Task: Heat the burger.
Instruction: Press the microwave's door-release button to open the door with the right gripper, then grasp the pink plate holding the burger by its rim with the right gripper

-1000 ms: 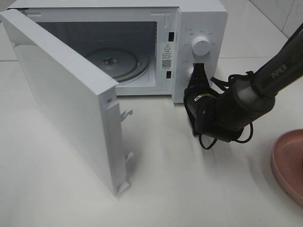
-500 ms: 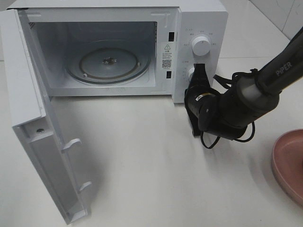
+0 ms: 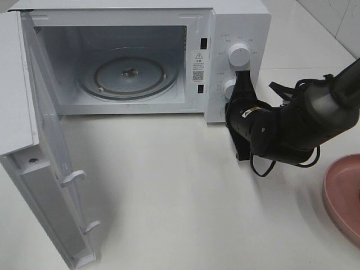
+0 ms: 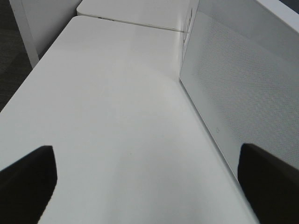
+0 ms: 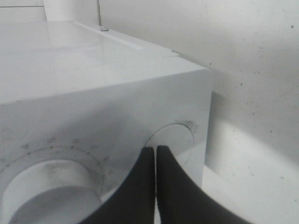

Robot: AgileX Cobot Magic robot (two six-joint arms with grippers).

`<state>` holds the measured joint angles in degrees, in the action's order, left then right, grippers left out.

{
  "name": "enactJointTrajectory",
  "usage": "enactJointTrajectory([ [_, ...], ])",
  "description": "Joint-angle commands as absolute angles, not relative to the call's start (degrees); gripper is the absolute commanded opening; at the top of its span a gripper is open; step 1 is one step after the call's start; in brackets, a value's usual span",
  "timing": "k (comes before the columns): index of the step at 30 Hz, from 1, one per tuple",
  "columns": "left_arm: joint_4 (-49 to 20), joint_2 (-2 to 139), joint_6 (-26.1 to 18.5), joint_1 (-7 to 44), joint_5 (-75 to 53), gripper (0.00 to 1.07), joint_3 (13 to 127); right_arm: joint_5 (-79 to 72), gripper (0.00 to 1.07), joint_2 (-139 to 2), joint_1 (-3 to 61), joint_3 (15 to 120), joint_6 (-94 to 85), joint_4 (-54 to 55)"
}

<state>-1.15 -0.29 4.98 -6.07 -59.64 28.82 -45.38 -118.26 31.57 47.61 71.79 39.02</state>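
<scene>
Opening stage judged done: white microwave with door wide, glass turntable bare. Next calls for fetching the burger, not visible in any view, and setting it inside. Pink plate at right edge, a sliver of something dark red on it, the rest cut off. Right gripper pressed together, tips by a round panel button, crowding the loading path. Left gripper spread wide, holding nothing.
</scene>
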Motion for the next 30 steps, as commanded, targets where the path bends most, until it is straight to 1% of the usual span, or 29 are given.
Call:
enactJointTrajectory([
  [1,-1.26,-1.32,5.27,-5.61,-59.30,0.98,28.71,-43.37,0.00,-115.79,31.40,46.07,71.45,37.24],
  [5,-1.26,-1.32,5.27,-5.61,-59.30,0.98,28.71,-42.40,0.00,-114.48,31.40,44.69,70.36,36.21],
  [13,-1.26,-1.32,5.27,-5.61,-59.30,0.98,28.71,-35.52,0.00,-109.43,31.40,42.06,61.36,33.46],
  [23,-1.26,-1.32,5.27,-5.61,-59.30,0.98,28.71,-26.93,0.01,-103.71,31.40,41.65,51.34,22.92],
  [24,-1.26,-1.32,5.27,-5.61,-59.30,0.98,28.71,-24.52,0.02,-102.62,31.40,41.65,48.70,20.74],
  [28,-1.26,-1.32,5.27,-5.61,-59.30,0.98,28.71,-19.42,0.02,-101.07,31.40,41.71,44.00,18.11],
  [30,-1.26,-1.32,5.27,-5.61,-59.30,0.98,28.71,-14.95,0.03,-99.81,31.40,41.71,38.73,15.93],
])
